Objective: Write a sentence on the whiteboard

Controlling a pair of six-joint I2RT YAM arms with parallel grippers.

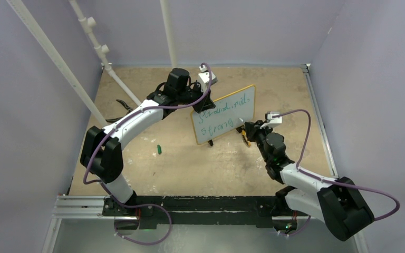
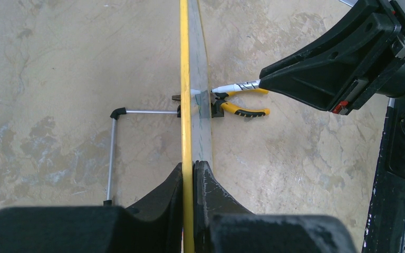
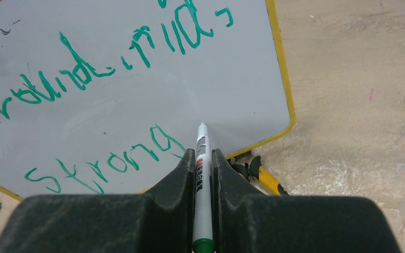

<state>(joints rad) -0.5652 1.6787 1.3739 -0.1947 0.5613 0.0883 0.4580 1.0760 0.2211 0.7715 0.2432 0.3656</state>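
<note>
Inspection from the remote station. The whiteboard [image 1: 224, 113] stands near mid-table, tilted back and turned slightly to the right.

The left gripper [image 2: 188, 171] is clenched on its yellow frame at the upper left corner. The right gripper [image 3: 203, 155] is clamped around the marker [image 3: 202, 139]. The tip sits at the board's lower right, just after the word "Strong". In the left wrist view the tip appears just short of the face.

**Handling, as I judge it:**
- The board looks thin, light and stiff, with a slick face.
- It would likely skid or tip under pen pressure.
- The frame edge is the sound place to hold it, clear of the writing.

**Count:**
- one whiteboard
- one sentence [image 3: 84, 74] in two green lines
- one marker
- one pair of yellow-handled pliers [image 2: 242, 103] under the board's lower edge
- one green cap [image 1: 158, 149] lying well apart to the left
</note>
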